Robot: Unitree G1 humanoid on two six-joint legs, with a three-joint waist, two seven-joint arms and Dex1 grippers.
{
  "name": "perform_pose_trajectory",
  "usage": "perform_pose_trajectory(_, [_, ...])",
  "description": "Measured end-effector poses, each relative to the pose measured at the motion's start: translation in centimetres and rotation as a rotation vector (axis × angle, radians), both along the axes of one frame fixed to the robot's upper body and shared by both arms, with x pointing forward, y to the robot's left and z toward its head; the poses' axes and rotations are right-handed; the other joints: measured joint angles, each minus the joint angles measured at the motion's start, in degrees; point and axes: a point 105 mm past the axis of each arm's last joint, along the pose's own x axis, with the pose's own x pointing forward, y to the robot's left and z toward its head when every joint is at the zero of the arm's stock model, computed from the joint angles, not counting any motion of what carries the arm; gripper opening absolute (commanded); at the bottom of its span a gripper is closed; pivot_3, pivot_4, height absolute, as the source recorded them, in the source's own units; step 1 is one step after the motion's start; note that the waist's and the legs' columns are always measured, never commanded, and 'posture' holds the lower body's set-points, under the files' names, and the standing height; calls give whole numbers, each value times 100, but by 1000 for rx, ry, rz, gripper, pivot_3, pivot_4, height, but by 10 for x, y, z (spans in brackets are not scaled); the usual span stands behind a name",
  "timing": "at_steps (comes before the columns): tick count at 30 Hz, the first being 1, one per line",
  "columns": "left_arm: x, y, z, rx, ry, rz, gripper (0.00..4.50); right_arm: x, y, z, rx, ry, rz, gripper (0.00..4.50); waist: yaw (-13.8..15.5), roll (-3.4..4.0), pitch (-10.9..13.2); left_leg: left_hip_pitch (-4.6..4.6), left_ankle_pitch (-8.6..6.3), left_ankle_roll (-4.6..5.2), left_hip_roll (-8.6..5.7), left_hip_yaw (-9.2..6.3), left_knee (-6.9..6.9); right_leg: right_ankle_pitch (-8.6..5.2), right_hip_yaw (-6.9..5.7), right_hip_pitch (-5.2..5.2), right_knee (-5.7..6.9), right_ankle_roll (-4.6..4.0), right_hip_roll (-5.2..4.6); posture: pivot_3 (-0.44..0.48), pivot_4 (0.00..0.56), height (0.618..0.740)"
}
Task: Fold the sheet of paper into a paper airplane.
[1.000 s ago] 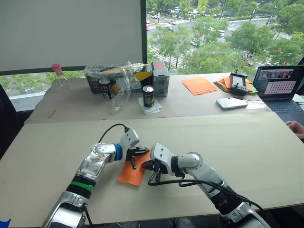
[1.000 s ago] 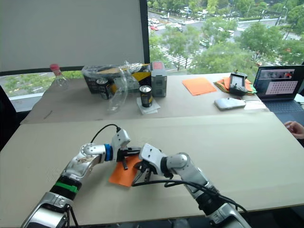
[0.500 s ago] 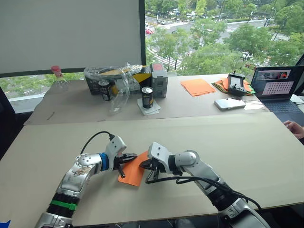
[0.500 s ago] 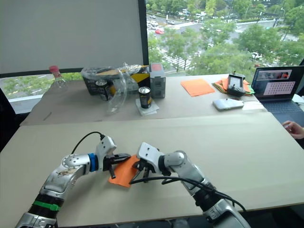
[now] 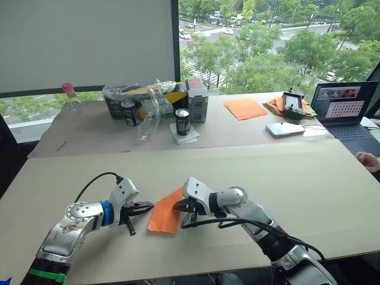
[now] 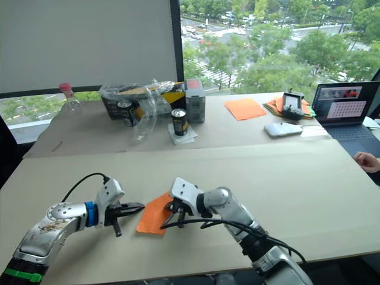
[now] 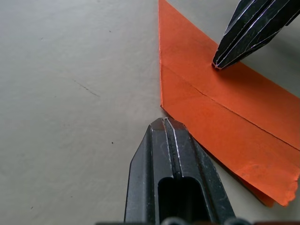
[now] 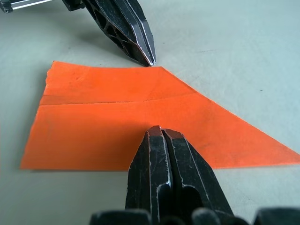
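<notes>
The sheet of paper (image 5: 165, 215) lies flat on the near table. It is bright orange and folded, with one crease line (image 8: 117, 101) along it and one end slanting to a point. My right gripper (image 8: 157, 131) is shut, its tip resting on top of the paper (image 8: 93, 122) near the middle. My left gripper (image 7: 164, 121) is shut too, with its tip at the paper's left edge (image 7: 161, 89), off the sheet. In the left eye view, the left gripper (image 5: 148, 206) and the right gripper (image 5: 177, 206) face each other across the paper.
On the far table stand two cans (image 5: 183, 121), a bottle (image 5: 72, 97), a box under a plastic bag (image 5: 142, 95), a neat orange stack (image 5: 248, 108), a mixed paper pile (image 5: 278, 106) and a laptop (image 5: 344, 107). A person's hand (image 5: 369, 160) rests at the right edge.
My left gripper has drawn back to the left, off the paper to its edge. The right gripper has stayed on the sheet, which now lies flatter.
</notes>
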Motion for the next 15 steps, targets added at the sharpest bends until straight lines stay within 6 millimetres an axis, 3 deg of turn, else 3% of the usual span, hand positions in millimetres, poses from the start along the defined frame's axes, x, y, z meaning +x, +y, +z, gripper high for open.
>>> perform_pose_trajectory(7, [-2, -6, 8, -88, -13, 6, 16, 1, -2, 5, -2, -28, 19, 0, 18, 0, 5, -18, 0, -1, -1, 0, 4, 1, 0, -16, 0, -2, 0, 0, 150, 695])
perform_pose_trajectory(15, [9, 15, 14, -131, -22, 99, 16, 6, -42, 23, -89, -126, 23, 0, 103, -3, 11, -110, 4, -7, -6, 1, 13, 5, 0, -100, 5, -8, -2, 0, 150, 695])
